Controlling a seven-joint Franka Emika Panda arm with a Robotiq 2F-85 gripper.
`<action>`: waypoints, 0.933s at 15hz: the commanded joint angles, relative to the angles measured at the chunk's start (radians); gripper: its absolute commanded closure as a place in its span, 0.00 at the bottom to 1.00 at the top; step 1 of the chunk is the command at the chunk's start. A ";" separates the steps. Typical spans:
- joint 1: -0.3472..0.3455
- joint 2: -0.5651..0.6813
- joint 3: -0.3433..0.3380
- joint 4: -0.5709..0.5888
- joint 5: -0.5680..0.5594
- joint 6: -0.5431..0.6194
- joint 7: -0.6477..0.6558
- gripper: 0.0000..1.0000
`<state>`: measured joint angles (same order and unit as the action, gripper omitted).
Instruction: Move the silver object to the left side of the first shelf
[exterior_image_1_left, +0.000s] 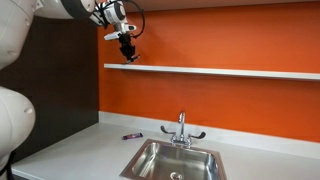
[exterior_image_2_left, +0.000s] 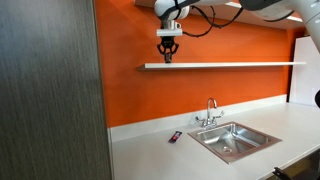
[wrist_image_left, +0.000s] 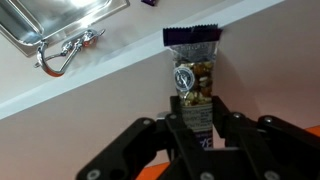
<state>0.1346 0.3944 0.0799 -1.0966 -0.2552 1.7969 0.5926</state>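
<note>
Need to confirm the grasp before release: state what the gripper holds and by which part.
The gripper is shut on the silver object, a wrapped bar, pinching one end; the rest sticks out free beyond the jaws.

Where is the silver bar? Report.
In the wrist view the silver bar is clamped in the gripper, over the end of the shelf nearest the dark panel.

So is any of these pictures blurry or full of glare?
Wrist view: the tool sits so close it looks soft and dark, while the bar it grips shows shiny glints on its wrapper. In both exterior views: even light but small and coarse; the sink mirrors the light.
</note>
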 joint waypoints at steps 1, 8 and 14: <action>-0.011 0.074 0.001 0.118 0.017 -0.061 -0.038 0.53; -0.019 0.080 0.000 0.118 0.015 -0.062 -0.012 0.00; -0.019 0.007 0.002 0.020 0.020 -0.037 0.021 0.00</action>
<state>0.1217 0.4657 0.0781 -1.0070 -0.2539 1.7633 0.5900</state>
